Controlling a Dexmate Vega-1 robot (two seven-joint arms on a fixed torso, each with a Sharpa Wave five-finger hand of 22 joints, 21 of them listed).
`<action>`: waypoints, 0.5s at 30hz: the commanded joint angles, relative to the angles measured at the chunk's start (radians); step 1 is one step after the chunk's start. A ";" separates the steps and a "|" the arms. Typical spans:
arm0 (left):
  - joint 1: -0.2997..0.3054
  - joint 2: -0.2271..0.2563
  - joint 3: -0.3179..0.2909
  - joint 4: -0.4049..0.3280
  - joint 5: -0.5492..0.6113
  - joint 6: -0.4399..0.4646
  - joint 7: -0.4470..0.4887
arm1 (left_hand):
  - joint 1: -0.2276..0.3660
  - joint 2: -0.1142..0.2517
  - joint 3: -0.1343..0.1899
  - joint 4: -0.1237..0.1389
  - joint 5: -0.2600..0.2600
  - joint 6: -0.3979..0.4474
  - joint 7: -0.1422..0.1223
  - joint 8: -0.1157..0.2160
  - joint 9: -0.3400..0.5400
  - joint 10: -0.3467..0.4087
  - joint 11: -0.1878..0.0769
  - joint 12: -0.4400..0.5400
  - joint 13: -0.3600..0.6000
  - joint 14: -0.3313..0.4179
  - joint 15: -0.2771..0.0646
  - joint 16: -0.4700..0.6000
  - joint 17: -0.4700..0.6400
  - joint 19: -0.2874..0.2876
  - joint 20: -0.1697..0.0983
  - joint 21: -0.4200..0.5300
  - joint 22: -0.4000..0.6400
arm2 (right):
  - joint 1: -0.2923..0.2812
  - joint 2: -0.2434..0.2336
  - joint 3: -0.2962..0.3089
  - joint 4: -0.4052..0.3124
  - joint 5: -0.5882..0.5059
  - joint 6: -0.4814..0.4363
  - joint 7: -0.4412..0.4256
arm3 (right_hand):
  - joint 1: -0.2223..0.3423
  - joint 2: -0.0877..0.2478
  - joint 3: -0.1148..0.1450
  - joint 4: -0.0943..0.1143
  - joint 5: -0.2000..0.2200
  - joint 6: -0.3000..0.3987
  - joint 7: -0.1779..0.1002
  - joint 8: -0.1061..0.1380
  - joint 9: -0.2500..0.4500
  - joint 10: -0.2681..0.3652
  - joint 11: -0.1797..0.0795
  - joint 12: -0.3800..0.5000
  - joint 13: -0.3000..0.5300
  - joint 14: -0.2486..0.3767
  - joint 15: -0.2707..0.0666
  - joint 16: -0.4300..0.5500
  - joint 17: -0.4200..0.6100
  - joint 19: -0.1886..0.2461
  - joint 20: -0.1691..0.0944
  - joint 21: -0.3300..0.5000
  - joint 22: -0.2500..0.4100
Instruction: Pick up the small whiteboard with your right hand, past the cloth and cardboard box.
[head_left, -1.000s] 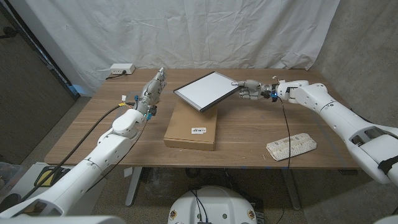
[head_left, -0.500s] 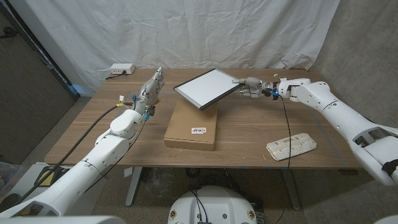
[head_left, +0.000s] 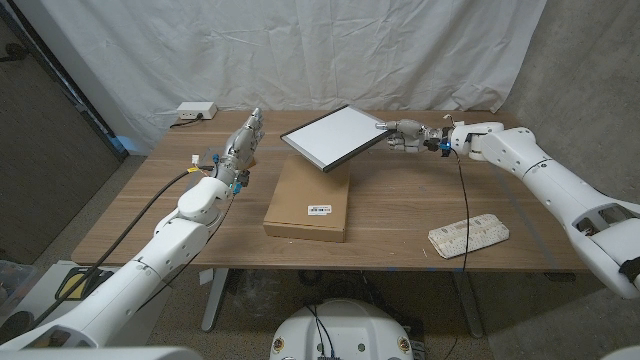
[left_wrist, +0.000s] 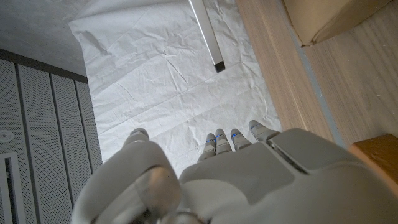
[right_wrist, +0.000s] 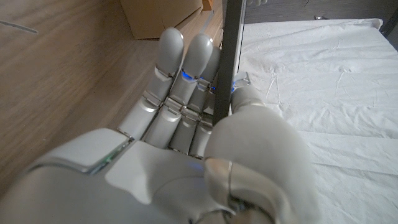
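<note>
The small white whiteboard with a dark frame (head_left: 333, 138) is up in the air over the far middle of the brown wooden bench (head_left: 400, 215). It is tilted, with its white face turned up and toward the near side. Its long side runs from the near left up to the far right, and its low corner points down at the flat brown cardboard box (head_left: 308, 200) that lies on the bench just below it. The board does not touch the box.

The right hand (head_left: 404, 134) holds the board by its right edge. In the right wrist view the fingers (right_wrist: 180, 74) lie along one side of the thin dark edge (right_wrist: 230, 56) and the thumb presses on the other side, so they are clamped on the board.

The left hand (head_left: 243, 146) stands at the far left of the bench with its fingers (left_wrist: 231, 140) straight, close side by side and holding nothing.

A white cloth with a bumpy pattern (head_left: 469, 235) lies near the right front edge of the bench. A small white box with a cord (head_left: 194, 111) sits at the far left corner. A wrinkled white sheet (head_left: 300, 50) hangs behind the bench, and the floor is grey carpet (head_left: 590, 120).
</note>
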 joint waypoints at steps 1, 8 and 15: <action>-0.001 0.003 0.002 -0.012 0.007 0.012 0.005 | 0.011 -0.001 -0.006 0.001 -0.002 0.002 0.002 0.001 0.002 -0.001 0.004 -0.002 0.004 0.002 0.000 0.001 0.002 -0.004 0.007 0.003 0.005 | -0.006 -0.018 0.019 -0.022 0.018 0.007 -0.006 | 0.078 0.068 0.113 0.041 0.005 0.041 -0.028 -0.008 0.003 0.158 -0.141 0.007 0.316 0.006 -0.001 0.006 0.002 0.011 -0.030 0.009 0.001; -0.003 0.005 0.004 -0.016 0.007 0.014 0.001 | 0.012 -0.001 -0.007 0.000 -0.002 0.002 0.002 0.001 0.002 -0.001 0.004 -0.001 0.004 0.001 0.002 0.000 0.002 -0.004 0.006 0.003 0.005 | -0.022 -0.037 0.036 -0.060 0.033 0.002 -0.024 | 0.079 0.067 0.118 0.041 0.005 0.044 -0.028 -0.012 0.004 0.158 -0.141 0.007 0.316 0.003 -0.001 0.008 0.006 0.012 -0.030 0.011 -0.001; -0.003 0.006 0.005 -0.014 0.004 0.016 -0.004 | 0.014 -0.001 -0.007 -0.001 -0.002 0.001 0.002 0.001 0.002 -0.001 0.003 -0.002 0.004 0.001 0.001 0.001 0.002 -0.004 0.007 0.002 0.005 | -0.043 -0.056 0.057 -0.103 0.054 -0.004 -0.049 | 0.081 0.066 0.120 0.039 0.005 0.043 -0.028 -0.015 0.007 0.156 -0.141 0.007 0.318 0.008 -0.002 0.007 -0.001 0.012 -0.030 0.013 -0.003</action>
